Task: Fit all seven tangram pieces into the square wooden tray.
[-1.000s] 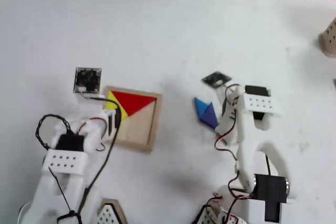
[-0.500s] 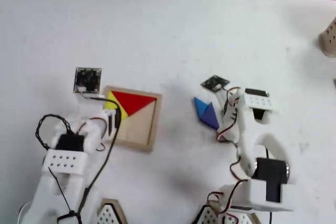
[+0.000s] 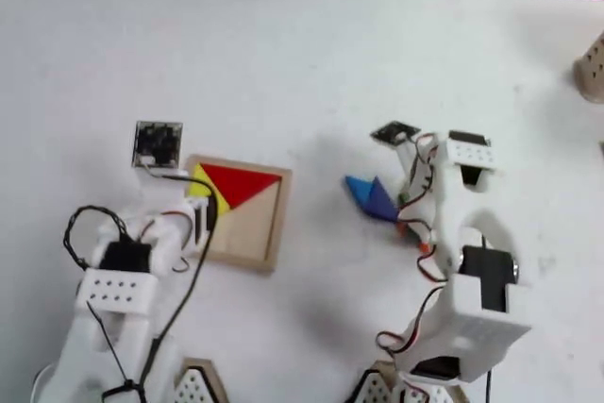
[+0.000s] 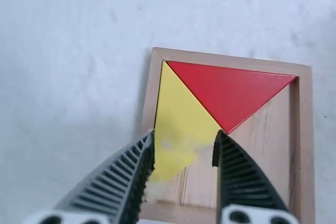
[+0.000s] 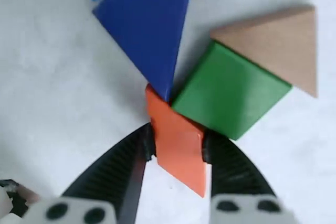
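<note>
square wooden tray (image 3: pixel 253 229) is parked on the surface (image 3: pixel 311 63) by the left arm. red triangle (image 4: pixel 226 90) and yellow triangle (image 4: pixel 178 119) are already seated edge to edge, rest is bare wood. left hand (image 4: pixel 181 163) is held partly open astride the yellow's tip, gripping nothing afaict, prob to keep it flat. Well apart from the tray, the orange piece (image 5: pixel 181 166) is pinched in the closed right hand (image 5: pixel 177 141). It's touching the dark blue triangle (image 5: pixel 149 30) and green square (image 5: pixel 231 90), so it's prob being grabbed to be pulled free.
</note>
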Controlling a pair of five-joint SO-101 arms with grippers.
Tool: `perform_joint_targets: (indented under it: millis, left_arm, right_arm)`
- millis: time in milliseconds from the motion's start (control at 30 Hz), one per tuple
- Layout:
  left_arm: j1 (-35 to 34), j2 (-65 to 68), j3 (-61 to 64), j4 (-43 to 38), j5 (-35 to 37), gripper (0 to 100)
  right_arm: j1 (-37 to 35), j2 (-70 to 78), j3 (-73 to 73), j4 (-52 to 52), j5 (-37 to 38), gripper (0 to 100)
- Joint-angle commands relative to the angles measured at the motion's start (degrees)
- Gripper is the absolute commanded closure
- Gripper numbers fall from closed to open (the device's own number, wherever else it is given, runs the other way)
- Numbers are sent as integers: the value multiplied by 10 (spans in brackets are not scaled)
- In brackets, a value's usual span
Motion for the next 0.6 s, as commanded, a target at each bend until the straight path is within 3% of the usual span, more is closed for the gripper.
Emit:
perform_joint_targets:
  millis: [0, 200, 567]
  left_arm:
    - [-4, -14, -16, 0, 5, 805]
    - [-4, -14, -16, 0, 5, 805]
    - [-4, -14, -16, -1, 5, 805]
  right_arm:
    - [3, 7, 0, 3, -25, 976]
    - [6, -29, 3, 10, -37, 981]
    - [0, -223, 4, 139, -64, 981]
